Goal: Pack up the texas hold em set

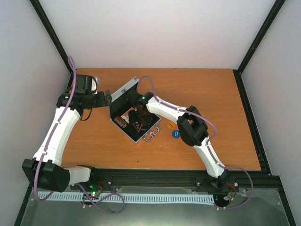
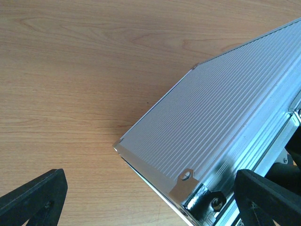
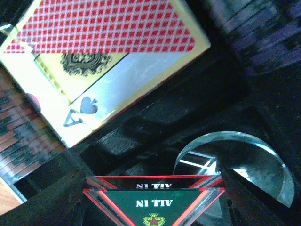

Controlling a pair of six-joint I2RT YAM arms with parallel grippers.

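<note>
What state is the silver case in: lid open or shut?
Open. In the top view the case has its lid raised and black interior exposed; the right wrist view shows the card deck lying inside.

The green triangular button (image 3: pixel 153 205) read "ALL IN" twice, upside down in the right wrist view. The red card deck (image 3: pixel 103 52) bore an "A" beside a black spade sign.

On the orange-brown desk (image 1: pixel 211 94) the silver case (image 1: pixel 133 138) lies open, its lid (image 1: pixel 123 94) raised. The left hand (image 1: pixel 107 100) sits just outside the lid, and the right hand (image 1: pixel 138 115) reaches into the case. An orange disc (image 1: pixel 168 125) and a blue disc (image 1: pixel 176 133) lie just right of the case.
</note>
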